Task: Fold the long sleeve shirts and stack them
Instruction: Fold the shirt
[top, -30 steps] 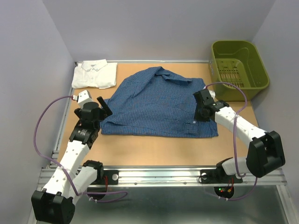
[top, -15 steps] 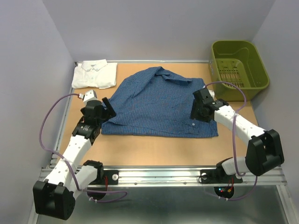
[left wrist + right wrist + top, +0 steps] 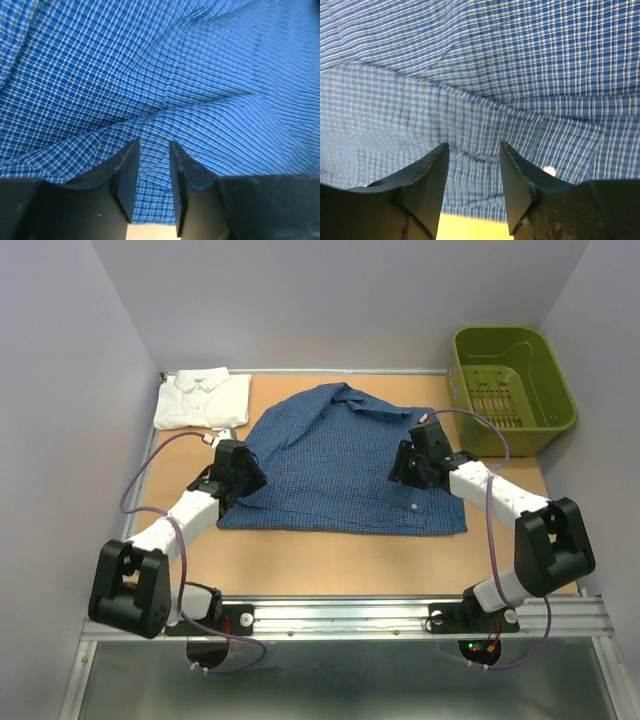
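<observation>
My left gripper (image 3: pixel 152 146) is parted narrowly and my right gripper (image 3: pixel 472 147) wider. Neither visibly clamps cloth, and both sets of tips sit low over the dark blue checked shirt (image 3: pixel 340 465) spread mid-frame. Farther off, upper left, lies the folded white shirt (image 3: pixel 203 400).

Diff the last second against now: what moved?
Left gripper swung in from the table onto the left edge of the blue shirt, jaws narrowing; grip unclear. Right gripper slid further in over its right side, jaws now apart. Blue shirt, white shirt and basket stayed put.
</observation>
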Motion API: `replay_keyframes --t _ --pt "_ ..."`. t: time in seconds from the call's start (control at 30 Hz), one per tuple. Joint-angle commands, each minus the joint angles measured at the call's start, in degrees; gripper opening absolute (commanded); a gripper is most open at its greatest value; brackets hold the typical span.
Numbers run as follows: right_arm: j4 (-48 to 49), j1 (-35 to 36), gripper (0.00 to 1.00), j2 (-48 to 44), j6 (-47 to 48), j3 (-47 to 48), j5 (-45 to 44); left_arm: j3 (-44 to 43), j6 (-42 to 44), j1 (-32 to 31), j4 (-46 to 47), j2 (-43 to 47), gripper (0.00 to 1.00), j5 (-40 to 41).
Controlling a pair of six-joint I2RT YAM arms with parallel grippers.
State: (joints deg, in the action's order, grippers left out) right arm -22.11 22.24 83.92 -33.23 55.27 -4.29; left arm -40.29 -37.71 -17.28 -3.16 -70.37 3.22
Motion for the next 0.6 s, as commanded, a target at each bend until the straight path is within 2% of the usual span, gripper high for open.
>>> replay_keyframes --t 0.0,0.1,0.2,0.37,0.57 --pt "6.02 -2.20 0.50 2.56 -0.60 -2.61 1.22 -1.72 -4.38 -0.04 2.89 -5.56 0.36 0.81" --pt "6.46 -4.92 0.49 4.14 -0.96 -4.55 2.62 -1.28 -5.00 0.05 4.48 -9.25 0.30 2.48" --pt "6.99 -8.07 0.48 5.02 -1.48 -6.74 3.85 -0.67 -5.87 0.66 4.48 -12.58 0.28 3.98" --pt "7.08 -12.03 0.48 6.08 -1.83 -9.38 3.86 0.65 -7.90 5.58 3.86 -16.55 0.26 4.08" --pt "5.94 -13.10 0.48 2.93 -0.26 -9.74 2.10 -1.01 -7.11 7.70 -1.23 -11.74 0.29 6.09"
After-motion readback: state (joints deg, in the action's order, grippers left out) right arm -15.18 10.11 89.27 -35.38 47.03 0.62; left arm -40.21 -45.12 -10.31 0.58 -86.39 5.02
